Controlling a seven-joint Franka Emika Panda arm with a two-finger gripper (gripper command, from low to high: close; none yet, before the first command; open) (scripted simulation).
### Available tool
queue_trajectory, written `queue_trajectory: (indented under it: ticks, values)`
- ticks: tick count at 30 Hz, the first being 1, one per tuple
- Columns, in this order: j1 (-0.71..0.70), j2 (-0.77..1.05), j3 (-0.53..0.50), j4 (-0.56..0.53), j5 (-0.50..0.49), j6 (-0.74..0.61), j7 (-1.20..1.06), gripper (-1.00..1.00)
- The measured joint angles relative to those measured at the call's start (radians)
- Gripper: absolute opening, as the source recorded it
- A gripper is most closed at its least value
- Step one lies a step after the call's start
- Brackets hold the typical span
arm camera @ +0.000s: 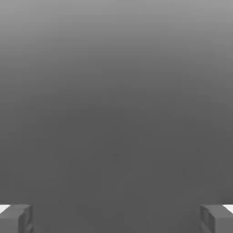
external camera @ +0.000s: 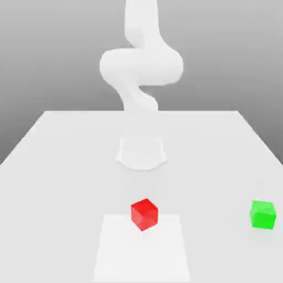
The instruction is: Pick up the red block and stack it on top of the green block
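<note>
Nothing is being gripped yet, so by my reading the reach toward the cube is the step in hand, with the lift and the stacking yet to come. Sitting on the pale grey worktop (external camera: 50, 166) is the small bright red cube with plain smooth faces (external camera: 144, 214), resting at the far edge of a lighter square patch (external camera: 141, 251) marked on the surface. Well apart from it, over toward the exterior view's right, the small bright green cube of the same size (external camera: 262, 214) is waiting as the stacking target. The white robot arm (external camera: 141, 66) is rising from its round base (external camera: 141, 152) behind the red block. In the hand view, the two grey fingers (arm camera: 16, 218) are standing spread wide with empty grey background between them; they are released and holding nothing, and neither block is lying between them. Next, I judge, the fingers need to be brought down squarely over the red block, straddling it on opposite faces before closing.
</note>
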Motion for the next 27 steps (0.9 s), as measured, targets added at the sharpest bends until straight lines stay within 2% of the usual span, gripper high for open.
queue_trajectory:
  ticks: [9,16,21,24,27]
  values:
    - [-0.066,0.26,0.077,-0.248,0.087,0.199,0.318,0.0]
    - [-0.114,0.453,0.159,-0.435,0.11,0.351,0.591,0.0]
    - [-0.153,0.592,0.211,-0.564,0.071,0.463,0.819,0.0]
    - [-0.173,0.694,0.212,-0.572,0.008,0.549,0.89,0.0]
    - [-0.147,0.803,0.157,-0.559,-0.103,0.64,0.971,0.0]
